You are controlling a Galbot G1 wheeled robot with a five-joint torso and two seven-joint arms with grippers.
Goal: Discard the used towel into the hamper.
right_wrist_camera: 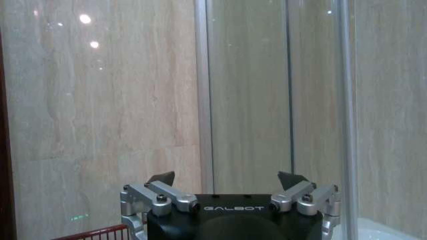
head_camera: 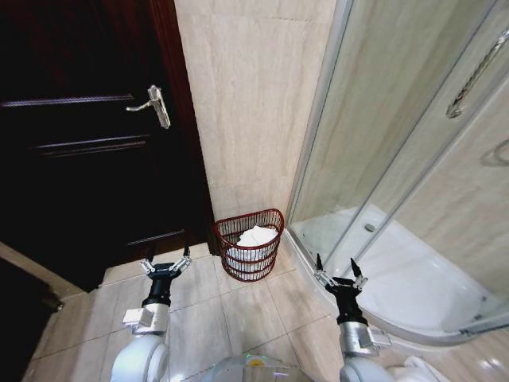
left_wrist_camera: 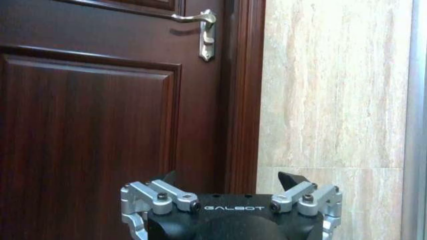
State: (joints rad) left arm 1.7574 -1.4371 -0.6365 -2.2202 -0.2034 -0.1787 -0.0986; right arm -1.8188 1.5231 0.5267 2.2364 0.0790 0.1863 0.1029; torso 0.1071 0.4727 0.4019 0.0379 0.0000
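Both grippers hang empty with fingers spread wide, held well above the floor tiles ahead of the robot: the left gripper (head_camera: 166, 265) in front of the dark wooden door (head_camera: 79, 143), the right gripper (head_camera: 338, 273) over the curved edge of the shower tray (head_camera: 413, 286). Neither touches anything.

From left to right: the door fills the left of the head view, the beige tiled wall (head_camera: 254, 103) stands beside it, and the glass shower enclosure (head_camera: 398, 119) takes the right. At the foot of the wall, on the floor between the door frame and the shower's corner post, sits the hamper (head_camera: 269, 216), a small reddish open-weave basket. Inside it lies a white towel (head_camera: 256, 237), bunched and sitting below the rim, well apart from both grippers. The door's silver handle (head_camera: 156, 103) is up near its edge.

As a judgement, the task may not be done yet: one towel is already in the hamper and both arms are free and drawn clear of it. But another white cloth still lies outside the hamper, at the lower right of the head view.
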